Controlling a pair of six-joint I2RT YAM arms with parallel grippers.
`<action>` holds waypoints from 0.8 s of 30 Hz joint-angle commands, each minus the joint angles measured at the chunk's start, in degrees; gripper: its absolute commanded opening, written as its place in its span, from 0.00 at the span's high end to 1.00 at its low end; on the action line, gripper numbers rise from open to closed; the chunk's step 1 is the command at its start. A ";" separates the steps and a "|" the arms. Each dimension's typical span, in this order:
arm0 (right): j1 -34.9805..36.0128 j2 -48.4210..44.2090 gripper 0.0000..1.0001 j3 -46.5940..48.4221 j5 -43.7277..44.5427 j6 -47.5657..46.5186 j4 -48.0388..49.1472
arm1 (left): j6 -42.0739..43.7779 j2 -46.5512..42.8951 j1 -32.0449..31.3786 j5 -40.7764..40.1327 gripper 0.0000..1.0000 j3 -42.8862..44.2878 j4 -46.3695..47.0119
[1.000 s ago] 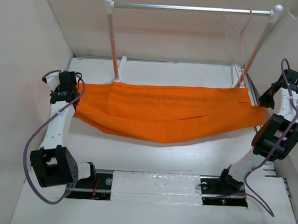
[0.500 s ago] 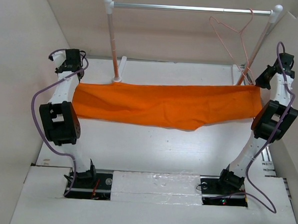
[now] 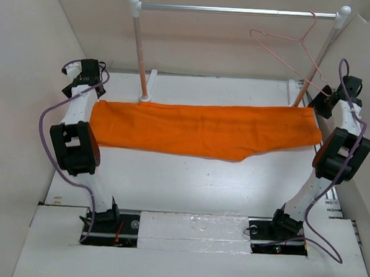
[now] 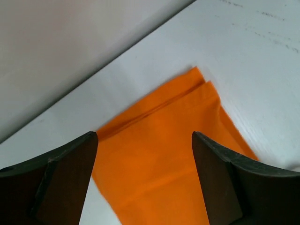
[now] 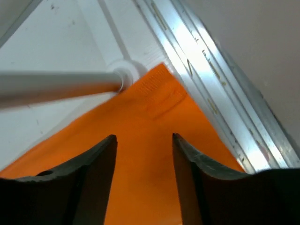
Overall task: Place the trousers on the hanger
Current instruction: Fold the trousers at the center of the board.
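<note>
The orange trousers (image 3: 198,130) lie stretched flat across the table, left to right, below the rail. Over their left end my left gripper (image 3: 88,87) stands open; in the left wrist view the cloth's corner (image 4: 164,154) lies beneath the spread gripper (image 4: 144,136), untouched. At their right end my right gripper (image 3: 318,107) is open too, and the right wrist view shows the orange cloth (image 5: 140,112) below the gap of the gripper (image 5: 144,137). The thin pink hanger (image 3: 289,40) hangs from the rail's right end, apart from the trousers.
A silver rail (image 3: 238,11) on two posts (image 3: 139,55) spans the back of the table; its right post foot (image 5: 123,75) sits beside the trousers' corner. A metal track (image 5: 211,70) runs along the right edge. White walls stand close on both sides.
Both grippers have opened and let go of the trousers' ends. The trousers, held sagging before, now lie flat. The hanger has swung to the left on the rail.
</note>
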 commanded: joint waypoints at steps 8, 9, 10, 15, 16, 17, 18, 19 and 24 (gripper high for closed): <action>14.69 -34.77 1.00 -39.65 0.62 -0.22 19.26 | -9.04 -28.91 6.65 16.97 0.30 -38.90 7.60; 14.70 -36.44 1.00 -44.99 0.36 0.65 20.32 | -9.22 -28.92 7.46 19.16 0.29 -40.22 8.91; 14.70 -39.51 1.00 -47.21 -0.08 0.92 20.85 | -9.13 -28.31 8.25 19.97 0.27 -42.50 9.19; 11.83 -44.11 0.49 -56.46 -5.68 -0.74 21.47 | -8.07 -21.81 9.49 23.75 0.23 -42.87 10.51; 10.93 -43.93 0.46 -57.34 -7.53 -1.00 21.30 | -8.42 -20.32 9.49 24.19 0.23 -42.61 10.77; 10.92 -43.76 0.41 -59.26 -9.55 -1.09 21.38 | -8.69 -19.96 9.49 24.63 0.22 -42.78 11.64; 10.14 -43.93 0.39 -60.32 -10.09 -0.83 22.34 | -8.95 -19.69 9.49 25.24 0.23 -43.05 13.04; 9.18 -44.11 0.38 -61.38 -10.62 -0.66 22.96 | -9.30 -19.17 9.49 25.43 0.22 -43.31 13.49; 5.56 -41.39 0.35 -65.60 -12.99 -0.22 27.35 | -11.24 -16.61 9.49 25.78 0.23 -42.52 16.39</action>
